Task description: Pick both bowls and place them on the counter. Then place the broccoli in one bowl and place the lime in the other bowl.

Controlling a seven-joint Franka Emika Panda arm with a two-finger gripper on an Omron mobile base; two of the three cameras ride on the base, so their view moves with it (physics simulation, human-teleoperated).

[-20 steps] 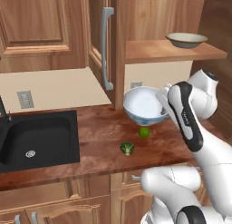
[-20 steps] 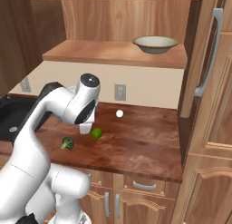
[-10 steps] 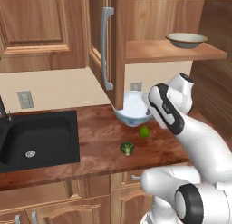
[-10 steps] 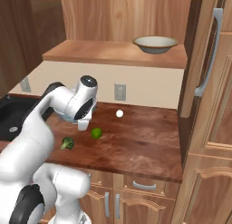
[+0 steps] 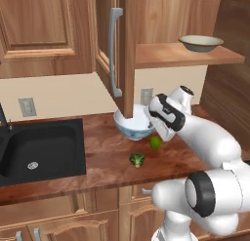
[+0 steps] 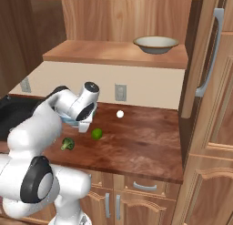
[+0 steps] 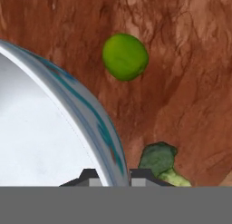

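My gripper (image 7: 115,175) is shut on the rim of the deep white bowl with the blue pattern (image 7: 54,141), one fingertip inside the rim and one outside. That bowl (image 5: 133,123) sits low at the back of the reddish-brown counter (image 5: 102,157), below the open cabinet door; whether it touches the wood I cannot tell. The lime (image 5: 155,142) lies just right of the bowl, and the broccoli (image 5: 137,160) lies in front of it. The shallow beige bowl (image 5: 201,42) stands on the upper shelf. From the right, the arm hides most of the held bowl (image 6: 68,120); lime (image 6: 96,134), broccoli (image 6: 68,144) and beige bowl (image 6: 155,43) show.
A black sink (image 5: 39,147) is set into the counter at the left. The open cabinet door with its long metal handle (image 5: 114,54) hangs just above the held bowl. A small white ball (image 6: 120,114) lies near the back wall, below an outlet.
The arm has carried the white-and-blue bowl down and to the left, from above the lime to low over the counter's back. Lime, broccoli and beige bowl have stayed put.
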